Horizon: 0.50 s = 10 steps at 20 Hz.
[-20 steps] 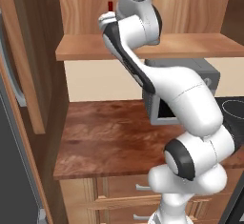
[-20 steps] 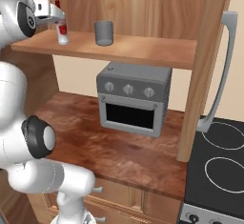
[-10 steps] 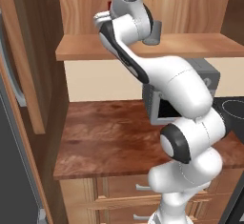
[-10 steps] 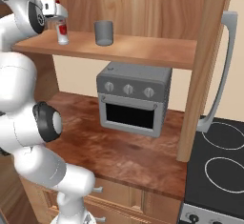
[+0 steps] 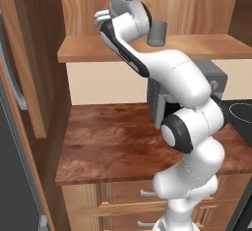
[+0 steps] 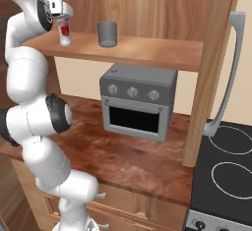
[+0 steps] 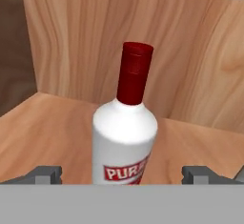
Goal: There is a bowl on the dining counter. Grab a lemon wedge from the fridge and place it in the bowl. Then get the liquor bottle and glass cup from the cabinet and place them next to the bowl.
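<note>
Right base view shows a wooden cabinet (image 6: 147, 53) with a flat shelf above a reddish-brown worktop (image 6: 138, 161) that carries a grey toaster oven (image 6: 138, 102), with a black stove (image 6: 221, 176) at 4 o'clock. On the shelf the bottle (image 6: 64, 31) stands upright at 10 o'clock, with the grey cup (image 6: 107, 33) well apart to its right; the hand (image 7: 121, 175) is spread wide, one fingertip (image 7: 45, 174) on each side of the bottle's body, not touching it. Against half a second ago the arm has swung further right and the hand sits closer around the bottle, while bottle and cup have not shifted.
</note>
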{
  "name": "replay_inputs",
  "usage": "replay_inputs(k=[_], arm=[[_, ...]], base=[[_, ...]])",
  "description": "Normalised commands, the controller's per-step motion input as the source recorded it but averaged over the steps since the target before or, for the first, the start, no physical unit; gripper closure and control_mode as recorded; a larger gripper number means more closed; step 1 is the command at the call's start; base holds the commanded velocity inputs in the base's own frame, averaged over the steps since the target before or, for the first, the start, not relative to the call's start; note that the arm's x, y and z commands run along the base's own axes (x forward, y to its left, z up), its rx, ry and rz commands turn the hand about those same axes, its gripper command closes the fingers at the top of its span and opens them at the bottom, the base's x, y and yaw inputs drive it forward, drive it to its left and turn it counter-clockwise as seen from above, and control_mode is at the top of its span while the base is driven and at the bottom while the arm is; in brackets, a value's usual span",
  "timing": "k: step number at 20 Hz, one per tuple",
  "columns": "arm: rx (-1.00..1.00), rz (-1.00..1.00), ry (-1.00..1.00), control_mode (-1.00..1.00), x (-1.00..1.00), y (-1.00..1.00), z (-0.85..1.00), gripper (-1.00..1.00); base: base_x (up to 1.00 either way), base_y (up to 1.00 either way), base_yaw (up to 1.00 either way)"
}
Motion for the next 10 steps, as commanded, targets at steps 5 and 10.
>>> replay_inputs(k=[5, 10], arm=[[0.00, 0.00, 0.00, -1.00, 0.24, 0.02, 0.00, -1.00], [0.00, 0.00, 0.00, -1.00, 0.30, 0.00, 0.00, -1.00]], base=[[0.00, 0.00, 0.00], [0.00, 0.00, 0.00]])
